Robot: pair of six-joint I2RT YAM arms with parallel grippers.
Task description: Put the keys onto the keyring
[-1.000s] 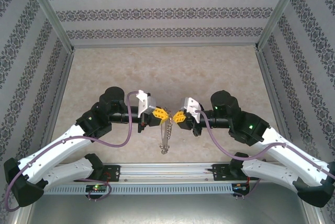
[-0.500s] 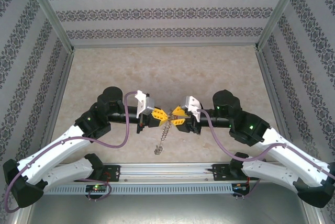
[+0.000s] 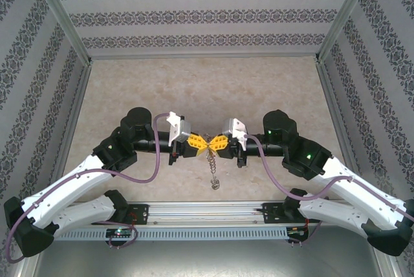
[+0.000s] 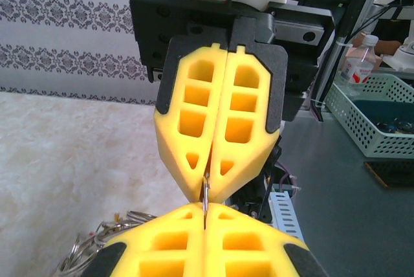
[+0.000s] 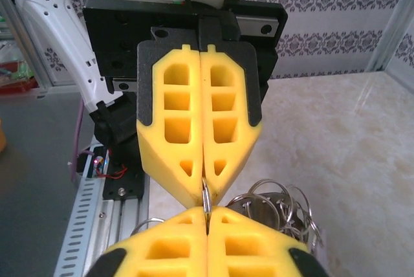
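Silvery metal, the keyring (image 3: 213,164) hangs as a thin chain from the centre of the overhead frame, its lowest loop dangling over the beige tabletop (image 3: 194,89). Its top is a sliver of wire pinched where the left claw (image 3: 198,143) and right claw (image 3: 218,142) meet tip to tip, both closed tight on it. At the lower right of the right wrist frame, a bundle of wire loops (image 5: 279,204) hangs beside the tips. Whether the keys are among them is too small to tell. I judge the threading under way, not finished.
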